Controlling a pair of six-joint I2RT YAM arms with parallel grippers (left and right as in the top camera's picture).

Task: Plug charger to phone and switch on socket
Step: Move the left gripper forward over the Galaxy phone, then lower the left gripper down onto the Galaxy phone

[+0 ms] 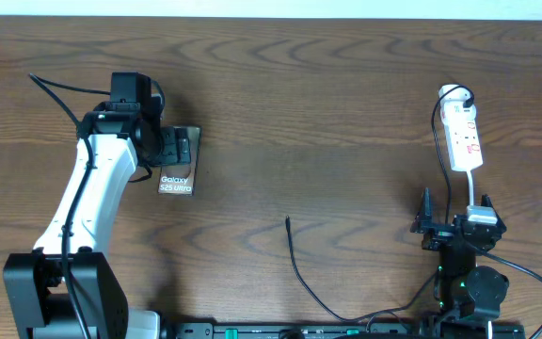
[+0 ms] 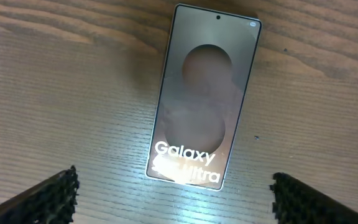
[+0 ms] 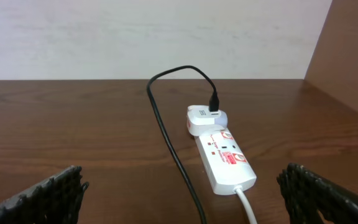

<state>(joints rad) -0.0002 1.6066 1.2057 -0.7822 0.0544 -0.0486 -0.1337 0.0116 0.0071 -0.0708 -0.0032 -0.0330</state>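
The phone (image 1: 178,179) lies flat on the wooden table at the left, its "Galaxy S25 Ultra" lettering showing; it lies in the middle of the left wrist view (image 2: 205,96). My left gripper (image 1: 183,149) hovers over its far part, open and empty (image 2: 174,198). The white socket strip (image 1: 463,134) lies at the right, with a white adapter at its far end (image 3: 224,154). The black charger cable (image 3: 169,134) runs from that adapter; its free plug tip (image 1: 288,222) lies mid-table. My right gripper (image 1: 453,229) sits just near of the strip, open and empty (image 3: 182,194).
The strip's white lead (image 3: 247,205) runs back toward my right arm base. A wall stands behind the table's far edge (image 3: 166,37). A wooden side panel (image 3: 347,68) rises at the right.
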